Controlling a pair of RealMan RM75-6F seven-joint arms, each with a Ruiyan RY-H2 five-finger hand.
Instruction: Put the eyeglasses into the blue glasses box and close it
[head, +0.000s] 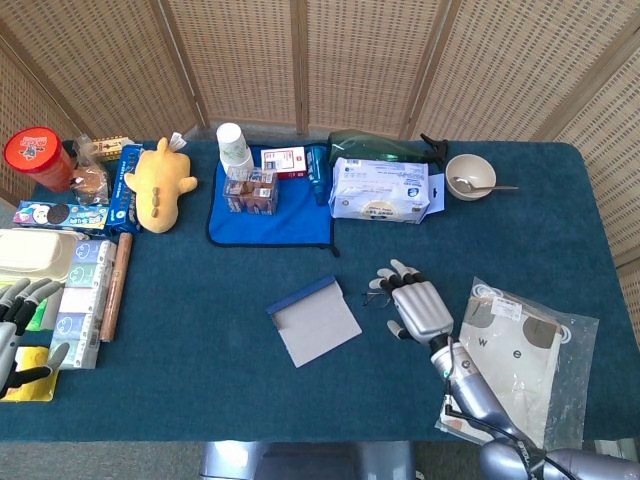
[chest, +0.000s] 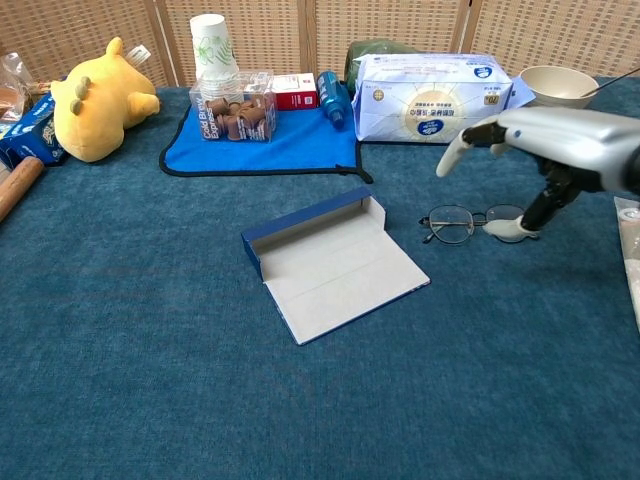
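Right hand (chest: 545, 150), fingers spread wide, above thin wire-rimmed eyeglasses (chest: 465, 222); flat blue box (chest: 330, 262) open

right robot hand (head: 419, 308): silver shell, black joints (pale fingertips) | left robot hand (head: 18, 330): grey fingers

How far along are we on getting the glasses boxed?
Early stage. Done: the flat blue glasses box already lies open on the teal cloth. In hand: the right hand hovers over the thin wire-rimmed eyeglasses, one finger down at a lens, nothing lifted. Left: grasp, place them inside, close the lid.
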